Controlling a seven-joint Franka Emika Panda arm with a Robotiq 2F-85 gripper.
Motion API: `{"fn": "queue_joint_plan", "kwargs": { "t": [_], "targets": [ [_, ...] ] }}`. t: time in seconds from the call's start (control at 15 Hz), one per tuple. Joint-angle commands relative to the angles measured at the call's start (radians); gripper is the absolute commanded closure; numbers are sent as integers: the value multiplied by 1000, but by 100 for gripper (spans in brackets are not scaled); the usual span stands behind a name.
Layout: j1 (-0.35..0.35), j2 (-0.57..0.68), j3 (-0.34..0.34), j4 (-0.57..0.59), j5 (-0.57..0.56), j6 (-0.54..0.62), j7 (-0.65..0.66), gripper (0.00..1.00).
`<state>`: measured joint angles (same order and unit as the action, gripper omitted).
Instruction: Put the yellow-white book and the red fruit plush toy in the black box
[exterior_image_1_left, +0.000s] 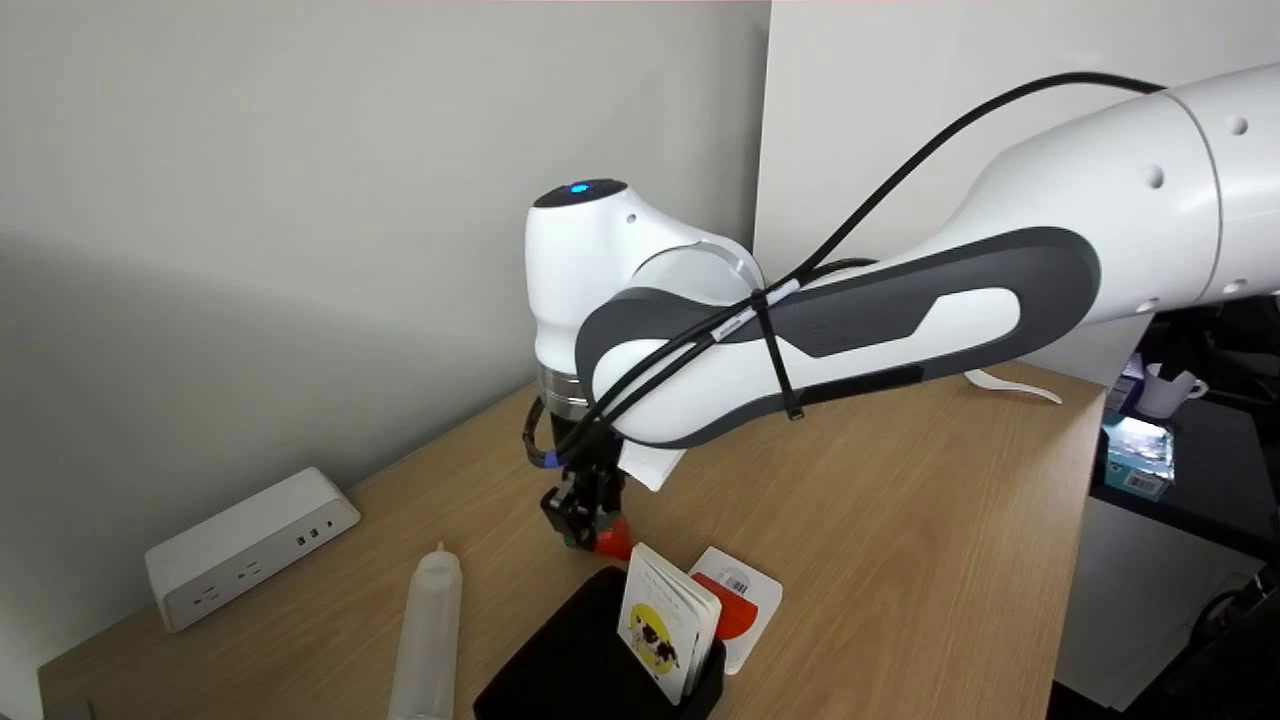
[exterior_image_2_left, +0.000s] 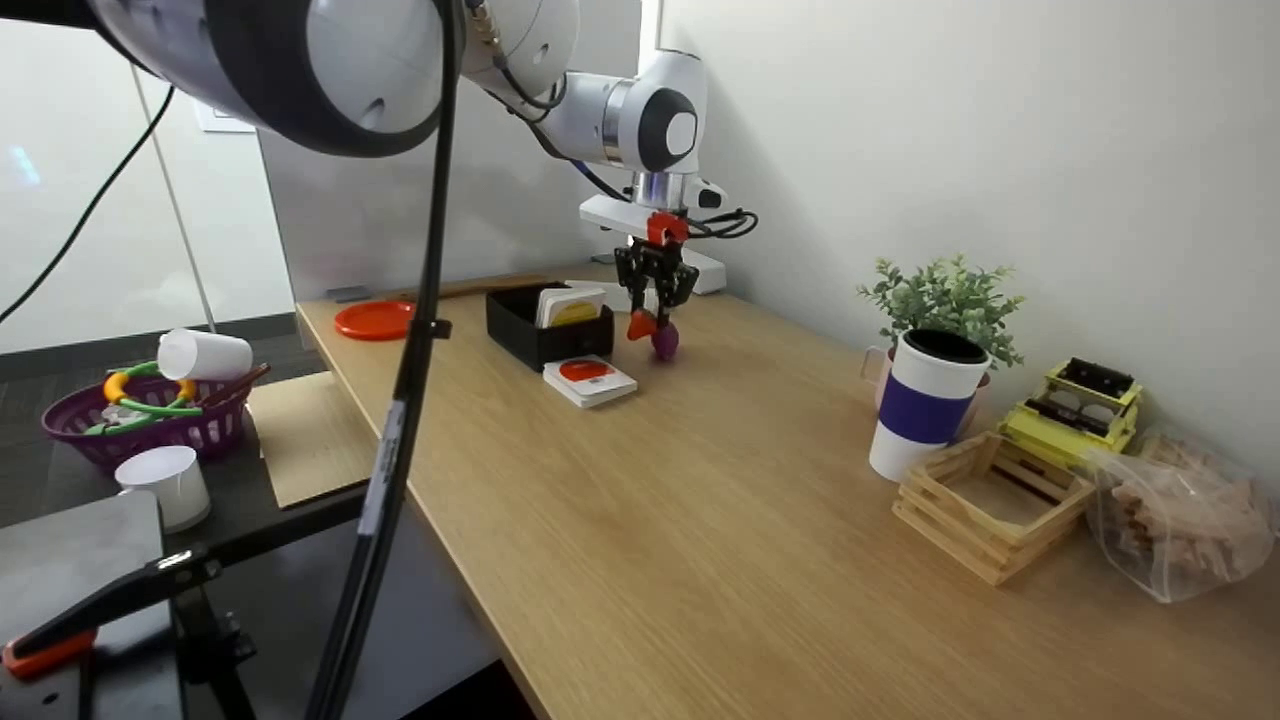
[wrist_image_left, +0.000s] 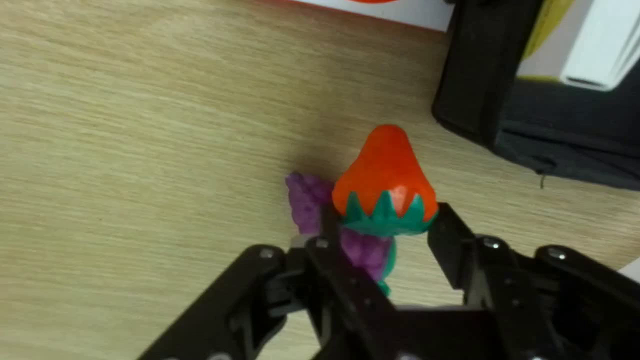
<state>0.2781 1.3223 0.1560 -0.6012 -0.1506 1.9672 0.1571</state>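
Step in hand, as I read it: the toy, i.e. 2nd half of the job. Yellow-white book (exterior_image_1_left: 655, 630) is in the black box (exterior_image_2_left: 578, 342), on edge & leaning, top poking over the rim, so that half looks done. My gripper (wrist_image_left: 386, 220) has the red fruit toy (wrist_image_left: 385, 165): fingers (wrist_image_left: 452, 250) part-closed, one each side of its green leafy end. Wrist view puts toy just outside the box corner, apart from it; height over the table (exterior_image_2_left: 700, 480) is hard to judge, prob. a bit above the wood.

Next: I'd go straight up 1st, get over the rim, then across & down into the part of the box away from the book, then let go.

In the way: box side mainly, then the book's top edge, which cld get knocked if I come in low. Purple toy (wrist_image_left: 310, 200) lies under the grip; one finger overlaps it in wrist view, can't tell if touching, so a sideways drag cld shove it. White sq. book w/ red disc (exterior_image_2_left: 590, 381) lies flat beside the box; not part of this. Also abt: squeeze bottle (exterior_image_1_left: 428, 640), socket box (exterior_image_1_left: 255, 545), red plate (exterior_image_2_left: 375, 320), all off the short route.
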Motion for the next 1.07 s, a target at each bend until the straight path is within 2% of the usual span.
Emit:
{"fn": "queue_joint_plan", "kwargs": {
  "t": [0.0, 0.4, 0.73, 1.0],
  "targets": [
    [37, -39, -45, -17, -52, 18, 57, 77],
    [81, -57, -75, -6, -120, 55, 122, 77],
    [79, -47, -59, -4, -114, 101, 104, 77],
    [60, -34, -14, -5, -78, 141, 50, 77]
  ]
}}
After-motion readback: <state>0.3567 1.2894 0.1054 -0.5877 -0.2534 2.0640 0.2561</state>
